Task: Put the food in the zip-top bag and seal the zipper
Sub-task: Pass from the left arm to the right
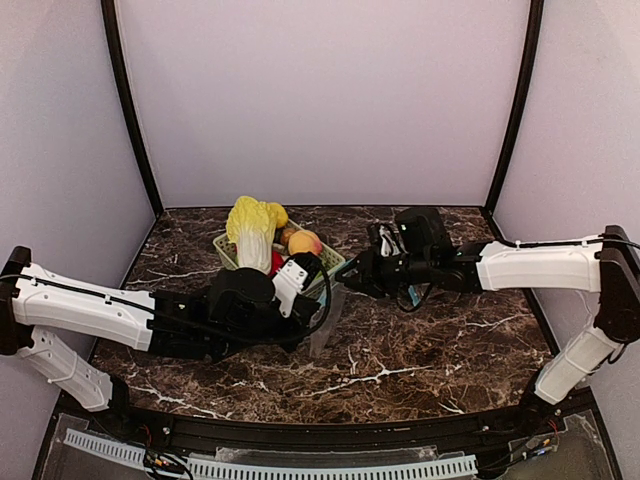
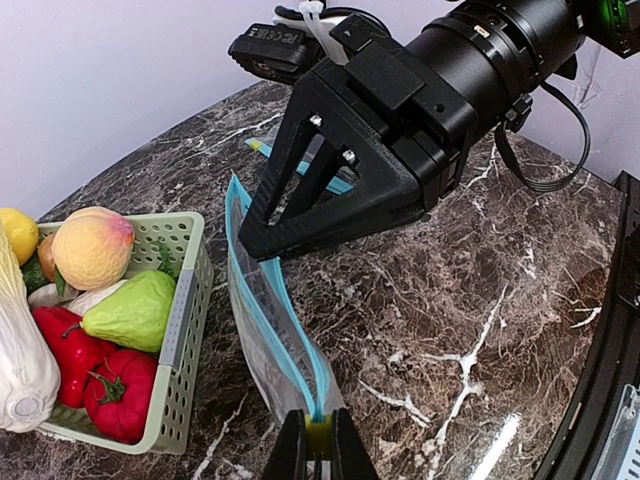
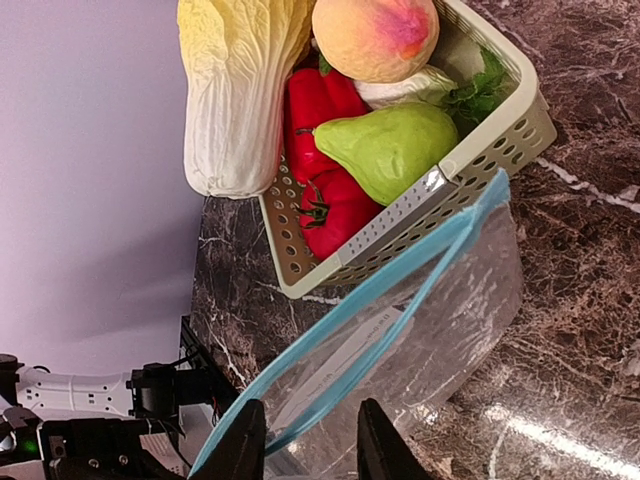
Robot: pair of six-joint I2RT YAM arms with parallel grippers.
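The clear zip-top bag point(image 2: 262, 345) with a blue zipper rim stands on the marble next to the basket point(image 2: 186, 310). My left gripper point(image 2: 320, 448) is shut on the yellow slider at the bag's near corner. My right gripper point(image 3: 305, 440) is open, its two fingers on either side of the blue rim at the bag's point(image 3: 440, 320) far corner. The same right gripper point(image 2: 262, 240) appears black at the far end of the rim. The food lies in the basket: an orange-yellow peach point(image 2: 92, 246) point(image 3: 375, 35) and a green pear-shaped fruit point(image 2: 135, 310) point(image 3: 395, 145). The bag point(image 1: 328, 322) holds no food.
The pale green basket point(image 1: 335, 262) also holds a yellow-white cabbage point(image 1: 252, 232), red peppers point(image 2: 95, 375) and a lemon point(image 2: 15, 232). Both arms meet at mid-table beside the basket. Purple walls close the back and sides.
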